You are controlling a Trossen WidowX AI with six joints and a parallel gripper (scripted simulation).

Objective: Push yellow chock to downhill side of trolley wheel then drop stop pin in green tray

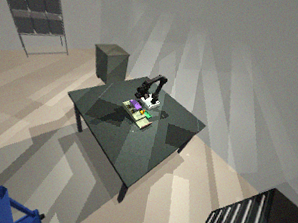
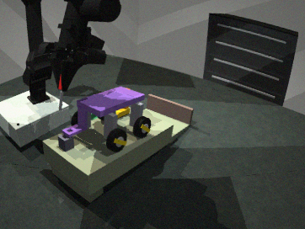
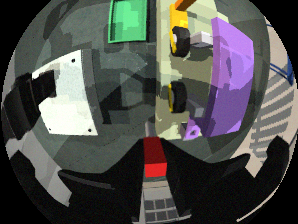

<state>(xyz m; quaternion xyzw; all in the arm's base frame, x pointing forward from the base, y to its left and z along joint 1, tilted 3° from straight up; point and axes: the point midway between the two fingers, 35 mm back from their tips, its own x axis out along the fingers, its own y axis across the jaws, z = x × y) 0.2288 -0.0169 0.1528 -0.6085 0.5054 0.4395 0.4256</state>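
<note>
1. Exterior view: the pincer [image 1: 140,97] [image 2: 61,84] [image 3: 150,141] is grasping the red-headed stop pin [image 2: 61,83] [image 3: 155,156], its shaft pointing down and standing nearly upright, slightly tilted.
2. Pin, location: hanging clear of the purple trolley [image 1: 135,104] [image 2: 111,100] [image 3: 232,75], near its drawbar end, on the arm's side of the ramp [image 1: 143,124] [image 2: 126,159] [image 3: 162,60].
3. Governing relation: the green tray [image 1: 148,116] [image 2: 93,118] [image 3: 128,21] is lying to the right of the pincer in the exterior view, beyond the ramp's far side. In the wrist view it is sitting ahead and slightly left, well apart; the coming move is probably calling for travel alongside the ramp's long axis, then a lowering and release.
4. Chock [image 1: 142,111] [image 2: 122,112] [image 3: 178,19]: showing its yellow body against a wheel [image 3: 180,41], apparently touching, on the downhill side; its orange handle is rising beside it.
5. Arm: the sole one, working from its white base plate [image 1: 149,104] [image 2: 13,110] [image 3: 65,116] on the desk [image 1: 132,148] [image 2: 253,173] [image 3: 127,62].
6. Obscured: the trolley is hiding most of the tray in the exterior view; the wrist frame is cutting off the tray's far end; the chock's black base is escaping identification; the pin is proving too small in the top view.
</note>
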